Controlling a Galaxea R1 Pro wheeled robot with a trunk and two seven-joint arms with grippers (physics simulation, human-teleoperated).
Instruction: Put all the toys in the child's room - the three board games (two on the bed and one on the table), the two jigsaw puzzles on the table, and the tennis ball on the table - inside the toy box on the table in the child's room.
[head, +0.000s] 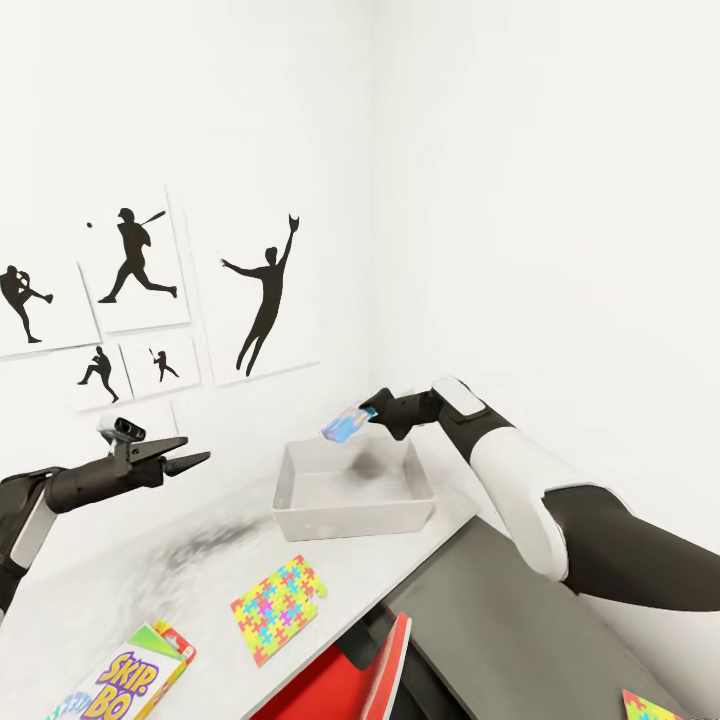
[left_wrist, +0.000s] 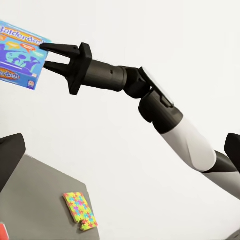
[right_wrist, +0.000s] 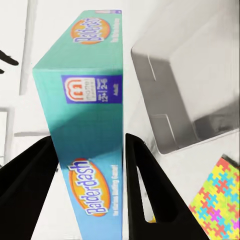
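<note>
my right gripper (head: 372, 412) is clamped on the edge of the balderdash board game (head: 348, 424), holding it in the air above the toy box (head: 352, 511), which sits on the table (head: 140, 590) near the wall corner. my left gripper (head: 192, 461) hangs over the table with fingers wide open and nothing between them. one jigsaw puzzle (head: 278, 608) lies flat on the table in front of the toy box; the skip-bo board game (head: 125, 685) lies at the near edge.
</note>
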